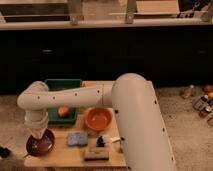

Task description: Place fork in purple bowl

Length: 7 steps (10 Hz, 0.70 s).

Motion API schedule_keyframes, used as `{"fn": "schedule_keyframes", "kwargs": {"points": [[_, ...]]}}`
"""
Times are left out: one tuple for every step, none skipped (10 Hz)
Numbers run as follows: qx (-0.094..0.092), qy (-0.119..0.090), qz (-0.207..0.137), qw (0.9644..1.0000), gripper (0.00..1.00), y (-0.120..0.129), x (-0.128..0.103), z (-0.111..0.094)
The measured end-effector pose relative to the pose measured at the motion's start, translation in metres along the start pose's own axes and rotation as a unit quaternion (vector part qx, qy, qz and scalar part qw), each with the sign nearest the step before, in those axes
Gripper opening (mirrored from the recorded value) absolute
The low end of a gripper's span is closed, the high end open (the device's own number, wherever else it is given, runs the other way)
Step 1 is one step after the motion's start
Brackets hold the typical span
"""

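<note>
The purple bowl (41,145) sits at the front left corner of the wooden table (75,159). My white arm reaches left across the table and bends down. My gripper (39,134) points straight down just above the bowl, mostly hidden behind the wrist. The fork is not visible; I cannot tell whether it is in the gripper or in the bowl.
An orange bowl (98,119) stands mid-table. A green bin (62,86) behind it holds an orange object (63,111). A blue sponge (77,138), a black-headed brush (102,141) and a flat block (96,153) lie along the front. Bottles (204,100) stand on the floor at right.
</note>
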Motion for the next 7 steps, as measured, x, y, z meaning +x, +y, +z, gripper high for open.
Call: {"fn": "schedule_keyframes", "kwargs": {"points": [[0.005, -0.004, -0.014, 0.9999, 0.39, -0.0021, -0.0018, -0.0009], [0.008, -0.007, -0.024, 0.9996, 0.49, -0.0031, -0.0023, -0.0018], [0.009, -0.009, -0.033, 0.9994, 0.6, -0.0045, -0.0028, -0.0024], [0.01, -0.012, -0.04, 0.9991, 0.7, -0.006, -0.0038, -0.0024], [0.01, -0.013, -0.045, 0.9989, 0.77, -0.0069, -0.0047, -0.0021], [0.009, -0.013, -0.049, 0.9987, 0.8, -0.0077, -0.0051, -0.0021], [0.008, -0.013, -0.053, 0.9985, 0.8, -0.008, -0.0049, -0.002]]}}
